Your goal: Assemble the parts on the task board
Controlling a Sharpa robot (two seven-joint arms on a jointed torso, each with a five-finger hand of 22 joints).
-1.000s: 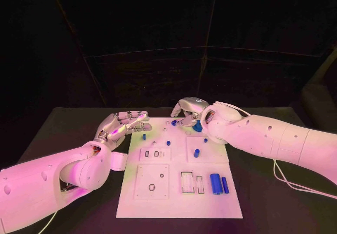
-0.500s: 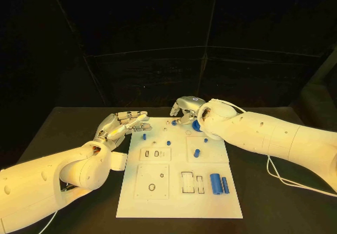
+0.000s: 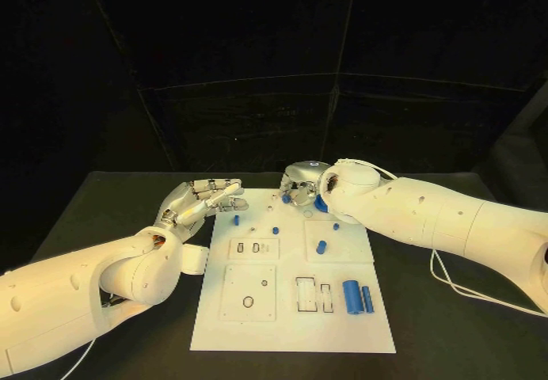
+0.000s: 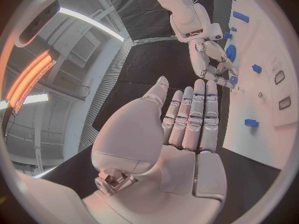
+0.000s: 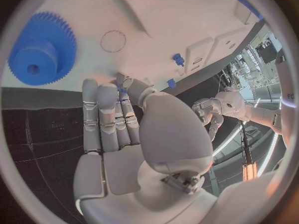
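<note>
Silver fingers of the right hand lie straight and close together at the far edge of the white task board, holding nothing, tips near a small blue peg. Judged step: reaching for a part at the board's 12 o'clock end; the next move calls for closing on one piece. Blue toothed gear, flat and round with a centre hole, lies just beside that hand. Left hand hovers at 10 o'clock, fingers extended and empty. Two smooth blue cylinders lie at 5 o'clock beside rectangular slots.
</note>
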